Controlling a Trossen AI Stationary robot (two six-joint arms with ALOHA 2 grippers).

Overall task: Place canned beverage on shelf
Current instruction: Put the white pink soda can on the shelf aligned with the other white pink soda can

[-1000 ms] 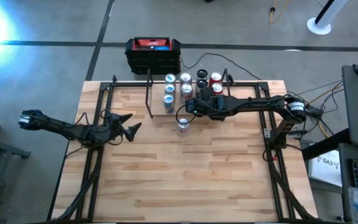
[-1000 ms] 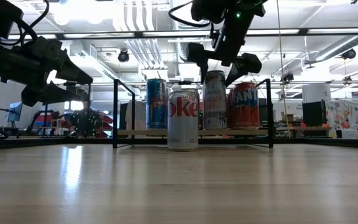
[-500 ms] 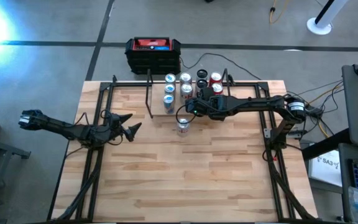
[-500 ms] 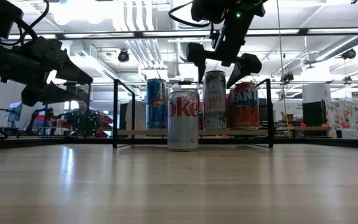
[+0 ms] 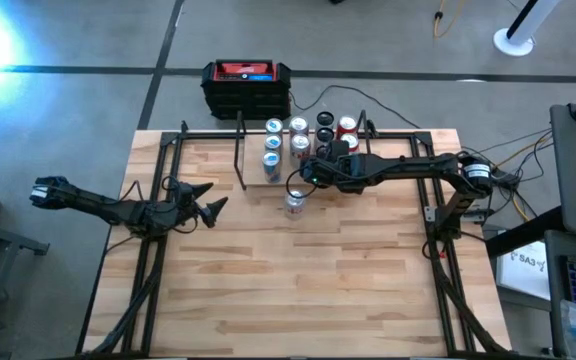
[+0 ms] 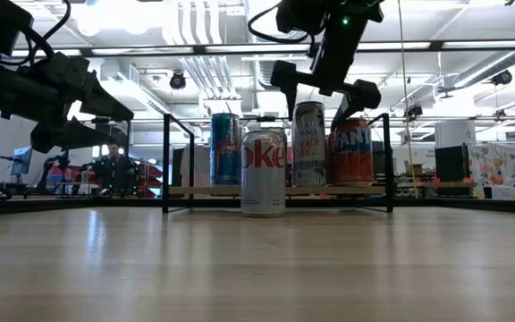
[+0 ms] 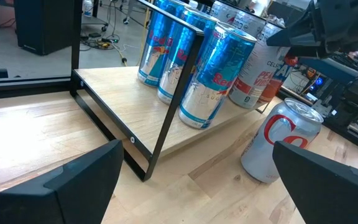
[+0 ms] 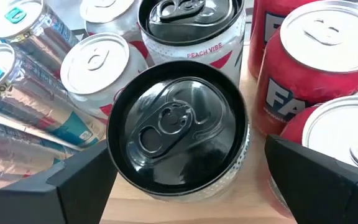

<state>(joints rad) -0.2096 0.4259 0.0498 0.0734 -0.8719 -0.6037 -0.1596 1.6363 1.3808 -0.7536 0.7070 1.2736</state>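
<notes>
The shelf (image 5: 253, 165), a light wood board with thin black posts, stands at the table's far edge and holds several cans. My right gripper (image 6: 323, 85) hovers open above it. Its fingers stand on either side of a black-topped can (image 8: 179, 124), the silver can (image 6: 308, 143) in the low view, without touching it. That can stands upright on the board. A Diet Coke can (image 5: 294, 201) stands upright on the table just in front of the shelf (image 6: 204, 190). My left gripper (image 5: 208, 208) waits open over the table's left part.
Blue Red Bull cans (image 7: 210, 74) fill the shelf's left end and red Fanta cans (image 8: 303, 56) its right end. A black box with a red top (image 5: 247, 85) sits beyond the far edge. The table's bare wood (image 5: 298, 280) stretches to the near edge.
My right gripper has opened wider above the black-topped can and rolled a little about its own axis, staying in place over the shelf. The cans have kept still.
</notes>
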